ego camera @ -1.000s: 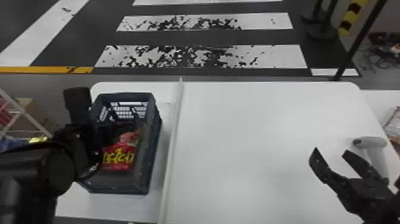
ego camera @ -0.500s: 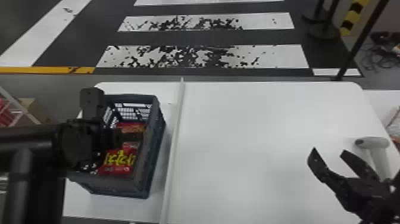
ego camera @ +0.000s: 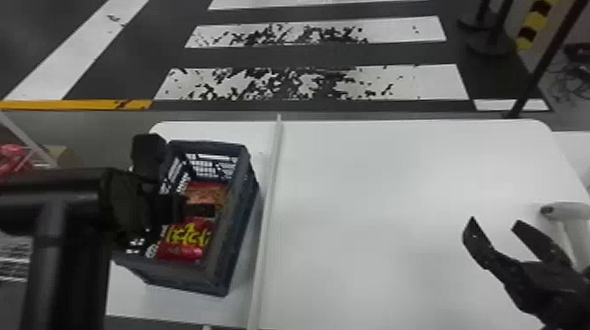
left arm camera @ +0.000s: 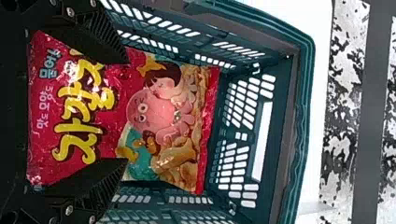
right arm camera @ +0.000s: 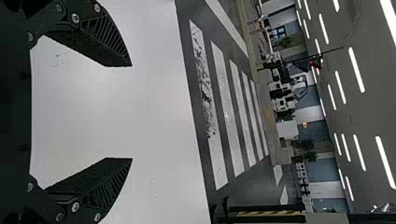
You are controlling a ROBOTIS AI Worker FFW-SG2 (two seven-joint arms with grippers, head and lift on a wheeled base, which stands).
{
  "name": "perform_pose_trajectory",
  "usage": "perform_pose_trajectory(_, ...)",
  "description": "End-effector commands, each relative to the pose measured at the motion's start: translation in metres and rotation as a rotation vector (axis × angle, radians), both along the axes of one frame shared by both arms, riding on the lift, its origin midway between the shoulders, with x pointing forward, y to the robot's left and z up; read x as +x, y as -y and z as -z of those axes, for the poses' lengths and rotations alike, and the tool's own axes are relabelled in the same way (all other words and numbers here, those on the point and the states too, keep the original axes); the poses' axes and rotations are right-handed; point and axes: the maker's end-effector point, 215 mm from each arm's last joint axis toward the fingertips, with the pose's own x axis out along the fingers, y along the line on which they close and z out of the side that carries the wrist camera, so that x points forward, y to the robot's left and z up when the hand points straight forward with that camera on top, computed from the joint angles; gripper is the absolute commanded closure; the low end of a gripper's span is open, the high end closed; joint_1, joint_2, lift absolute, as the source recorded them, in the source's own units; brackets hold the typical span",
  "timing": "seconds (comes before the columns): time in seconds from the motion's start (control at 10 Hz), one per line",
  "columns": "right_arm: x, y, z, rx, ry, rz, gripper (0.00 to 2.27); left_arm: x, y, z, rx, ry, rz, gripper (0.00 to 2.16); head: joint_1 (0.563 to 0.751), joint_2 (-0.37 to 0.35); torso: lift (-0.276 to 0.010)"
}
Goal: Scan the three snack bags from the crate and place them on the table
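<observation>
Left gripper (left arm camera: 127,111): spread wide.
Snack bag (left arm camera: 163,112): we should pinch mid-width, gently.
Crate (ego camera: 235,245), table's (ego camera: 395,197) nine o'clock: we should lift straight.

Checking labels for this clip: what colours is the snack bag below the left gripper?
Mostly red, with yellow lettering; the snack bag shows best in the left wrist view.

A white, smooth-topped table with rounded far corners (ego camera: 373,184) carries a thin, straight, pale strip (ego camera: 269,197) running from far edge to near. Left of it sits a dark blue-grey plastic crate with slotted walls (ego camera: 235,245); near the right edge, a white round-ended device (ego camera: 564,210).
</observation>
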Motion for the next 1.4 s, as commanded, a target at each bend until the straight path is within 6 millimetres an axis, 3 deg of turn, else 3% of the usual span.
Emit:
perform_pose_trajectory(0.0,0.0,-0.003,0.0,-0.001,0.001,-0.005,0.19,-0.001,-0.004,0.004,0.007,-0.012,-0.006,0.15,0.695,0.144,-0.062)
perform_pose_trajectory(0.2,0.0,-0.005,0.001,0.001,0.0,-0.007,0.19,-0.006,-0.002,0.01,-0.006,-0.026,-0.002,0.15,0.695,0.154,-0.062)
perform_pose_trajectory(0.6,0.005,-0.019,-0.002,-0.005,0.007,-0.027,0.19,-0.033,-0.002,0.033,-0.008,-0.08,0.002,0.15,0.695,0.171,-0.062)
perform_pose_trajectory(0.8,0.007,-0.029,-0.003,-0.007,0.01,-0.049,0.19,-0.04,-0.011,0.036,-0.016,-0.086,-0.015,0.15,0.695,0.184,-0.062)
perform_pose_trajectory(1.3,-0.001,-0.033,-0.005,-0.015,0.006,-0.061,0.19,-0.022,-0.005,0.032,-0.045,-0.048,-0.011,0.14,0.695,0.21,-0.062)
